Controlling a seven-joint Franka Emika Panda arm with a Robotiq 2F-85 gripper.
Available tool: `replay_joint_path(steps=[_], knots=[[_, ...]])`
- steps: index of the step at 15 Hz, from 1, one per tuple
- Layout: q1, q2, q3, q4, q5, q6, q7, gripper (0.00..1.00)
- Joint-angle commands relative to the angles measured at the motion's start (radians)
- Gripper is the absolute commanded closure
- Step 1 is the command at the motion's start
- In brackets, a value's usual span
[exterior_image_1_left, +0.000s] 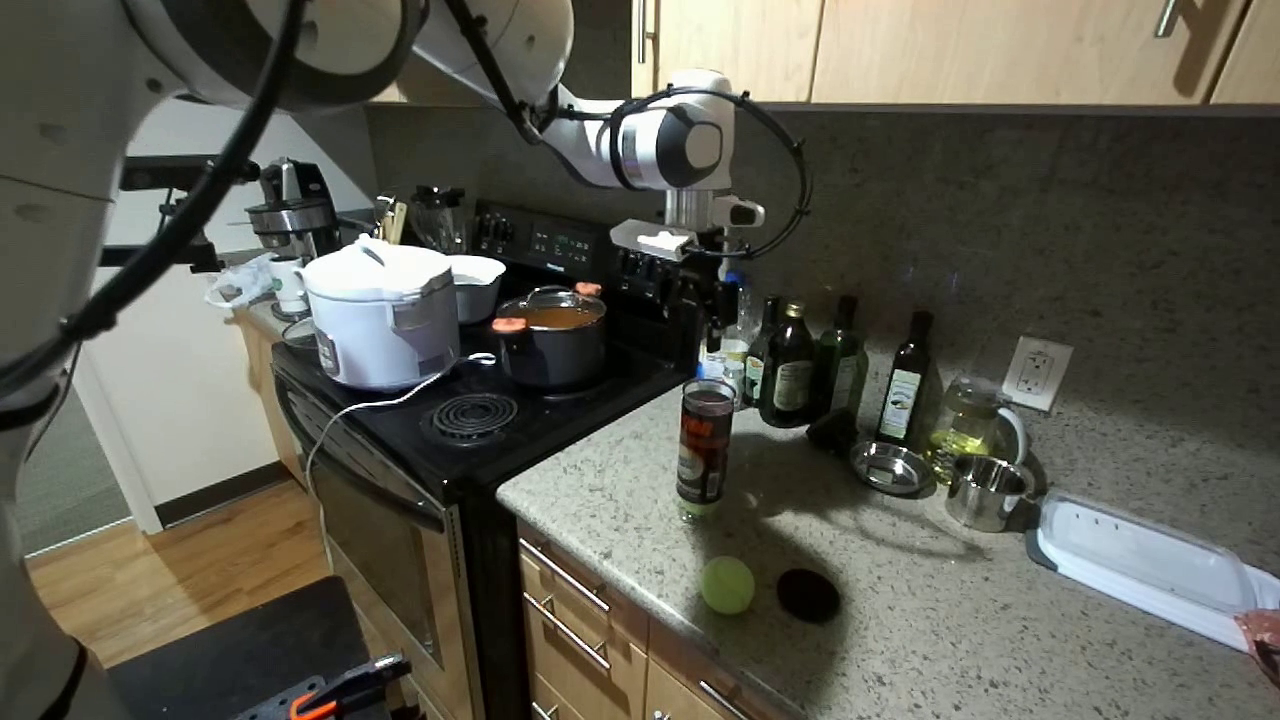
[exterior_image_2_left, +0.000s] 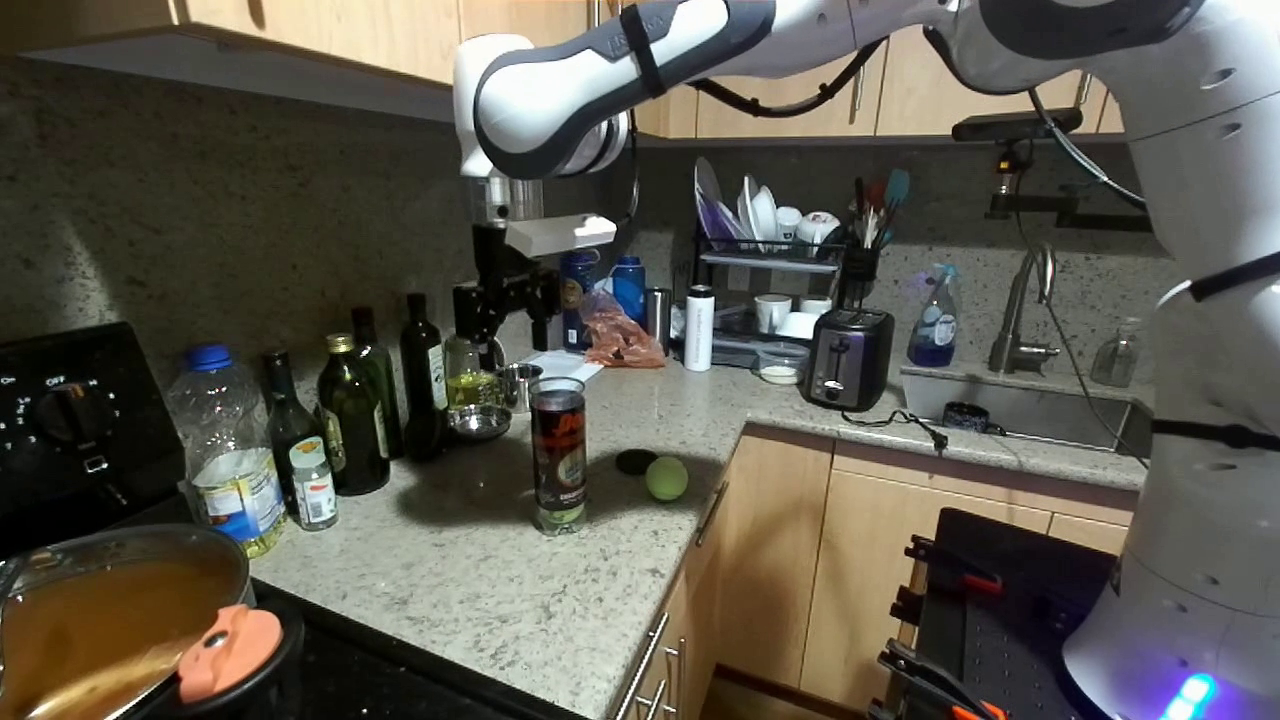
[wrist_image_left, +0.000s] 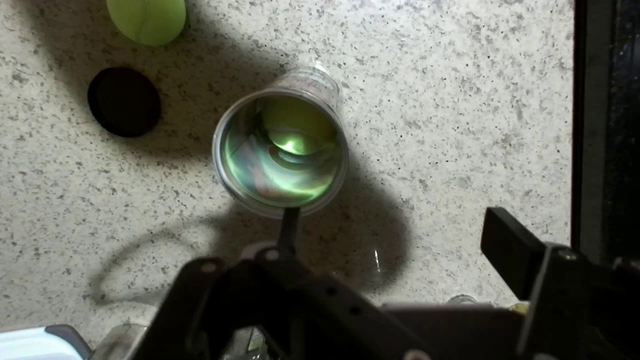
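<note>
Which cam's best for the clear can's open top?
Wrist view: it looks down into the can, rim a near-full ring, something green inside. Both exterior views show it upright from the side, its rim a thin oval above the printed label.

Ball (exterior_image_1_left: 727, 585) and lid (exterior_image_1_left: 809, 596) lie near the can (exterior_image_1_left: 704, 445) on the counter (exterior_image_1_left: 1000, 630).

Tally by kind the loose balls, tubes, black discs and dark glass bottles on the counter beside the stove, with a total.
Loose ball: 1
Tube: 1
Black disc: 1
Dark glass bottles: 4
Total: 7
</note>
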Motion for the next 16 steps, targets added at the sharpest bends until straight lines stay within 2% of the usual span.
replay_joint_path(steps=[1, 10, 16], knots=[[-0.023, -0.111, 0.008, -0.13, 0.048, 0.082, 0.005, 0.12], [-0.075, -0.394, 0.018, -0.503, 0.219, 0.283, -0.053, 0.05], [-0.087, -0.524, 0.013, -0.664, 0.311, 0.322, -0.104, 0.06]])
